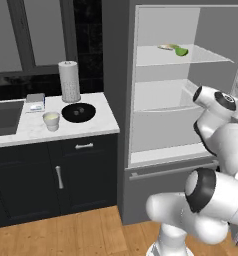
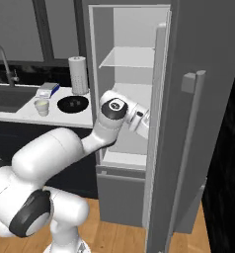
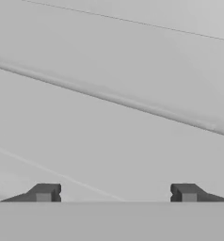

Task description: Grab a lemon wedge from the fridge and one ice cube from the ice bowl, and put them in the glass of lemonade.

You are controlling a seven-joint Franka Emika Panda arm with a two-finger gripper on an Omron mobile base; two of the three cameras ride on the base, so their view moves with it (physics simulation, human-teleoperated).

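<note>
Inside the open fridge (image 1: pixel 163 125), the hand (image 3: pixel 116 193) points at plain pale grey panels, its two dark tips set wide apart with nothing between them: released, likely because it has yet to reach its target. The arm is folded in at mid-height, below the shelf (image 1: pixel 211 56) that carries the lemon wedge (image 1: pixel 181 51), so the wedge sits above the hand and apart from it, just beside a pale elongated item (image 1: pixel 166 47). The door (image 2: pixel 188 138) stands swung wide, giving the arm room. Well to the left, on the surface (image 1: pixel 101 125), the ice bowl (image 1: pixel 78 112) and the glass of lemonade (image 1: pixel 51 120) wait near each other, probably kept close for an easy drop.
</note>
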